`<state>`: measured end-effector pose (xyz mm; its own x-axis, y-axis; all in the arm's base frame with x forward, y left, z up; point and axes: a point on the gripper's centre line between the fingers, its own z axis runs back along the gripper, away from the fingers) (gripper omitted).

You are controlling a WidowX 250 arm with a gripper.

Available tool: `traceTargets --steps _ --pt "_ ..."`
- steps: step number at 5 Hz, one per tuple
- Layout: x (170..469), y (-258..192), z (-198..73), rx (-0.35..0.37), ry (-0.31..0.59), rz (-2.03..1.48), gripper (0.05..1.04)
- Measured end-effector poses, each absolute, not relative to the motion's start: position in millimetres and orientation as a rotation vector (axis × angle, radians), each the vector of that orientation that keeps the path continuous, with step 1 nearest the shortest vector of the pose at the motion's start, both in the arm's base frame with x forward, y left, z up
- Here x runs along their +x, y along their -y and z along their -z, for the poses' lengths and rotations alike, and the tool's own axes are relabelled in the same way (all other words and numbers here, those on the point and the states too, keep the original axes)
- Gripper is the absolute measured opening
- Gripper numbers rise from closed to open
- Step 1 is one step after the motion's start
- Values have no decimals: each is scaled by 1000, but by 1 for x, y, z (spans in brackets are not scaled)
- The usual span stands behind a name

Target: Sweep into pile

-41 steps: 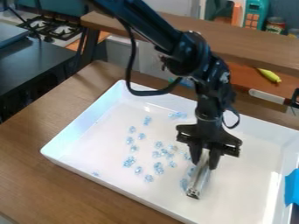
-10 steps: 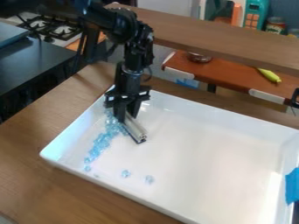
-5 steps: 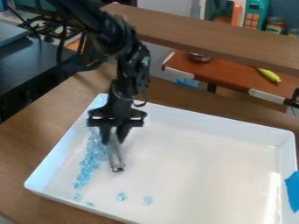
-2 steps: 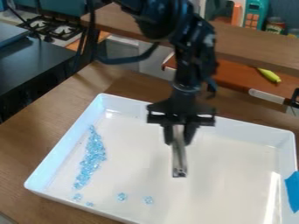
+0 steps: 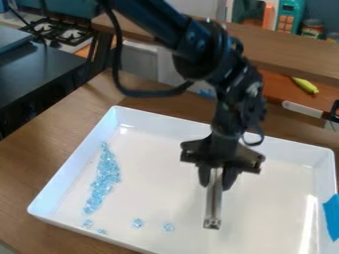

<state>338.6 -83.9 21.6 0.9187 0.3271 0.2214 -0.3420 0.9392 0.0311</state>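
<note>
My gripper hangs over the right-middle part of the white tray, shut on a narrow metallic bar that points toward the tray's front. A long heap of light-blue pieces lies along the tray's left side, well apart from the bar. Near the front wall are a few loose pieces: one blue piece and another piece to its right, with two small ones just below the heap's lower end.
The tray's raised walls surround the pieces on the wooden table. Blue tape is on the right wall. Behind stand a wooden shelf, a yellow-green toy and, at upper left, a stove.
The gripper with the bar has moved right, away from the heap, and slightly toward the front. Earlier, the scattered pieces were gathered leftward into the heap, and the tray shifted a little.
</note>
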Motion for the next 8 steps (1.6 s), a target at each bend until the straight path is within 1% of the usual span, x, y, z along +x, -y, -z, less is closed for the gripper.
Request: traceTargets --steps 1,3,5,6,8 --pt "332 75 -9 94 244 -317 354" --pt "317 44 9 130 231 -307 354" --pt "313 4 9 127 225 -300 354" --pt "307 -10 10 136 246 -271 354" --pt "295 -57 10 180 244 -243 354"
